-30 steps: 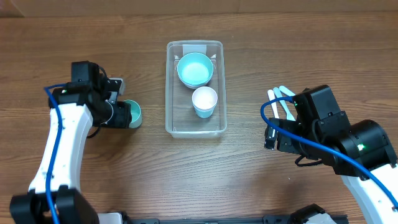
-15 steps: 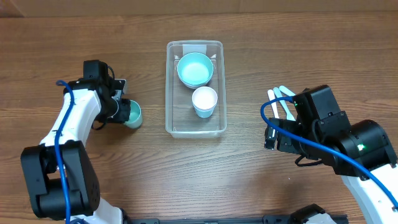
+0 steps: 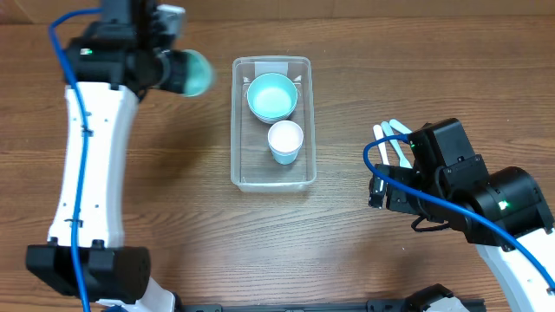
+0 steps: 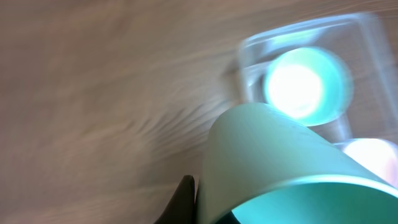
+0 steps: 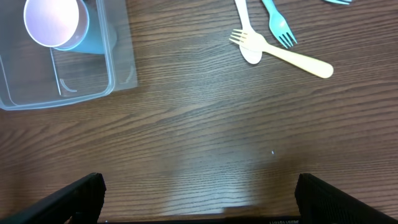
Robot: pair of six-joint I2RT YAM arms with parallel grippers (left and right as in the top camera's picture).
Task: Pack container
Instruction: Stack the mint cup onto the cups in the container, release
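Two items are in the bin, one is in the air and the cutlery lies outside, so I judge the packing about midway. Left gripper [image 3: 169,71] is closed on a teal cup [image 3: 192,73], held on its side with the mouth toward the wrist camera. That view is motion-blurred, with the cup filling the lower right of the frame and only a sliver of dark finger showing beside it, so the exact finger contact is hard to read. From overhead the cup hangs near the far-left corner of the container [image 3: 239,165], outside its left rim and not over the opening. The container sits mid-table between the two arms, long side running away from the robot. Inside, a teal bowl [image 3: 271,95] takes the far half and a white cup [image 3: 285,140] the near half, both mouth up and close together. Bare floor shows at the near end, likely room for the held cup. Right gripper [image 5: 199,183] is spread wide and holds nothing, hovering over bare table [image 5: 205,118] right of the container. Cutlery [image 5: 292,57], including a teal fork [image 5: 278,23], lies on the wood beyond it, untouched and probably left to pack.
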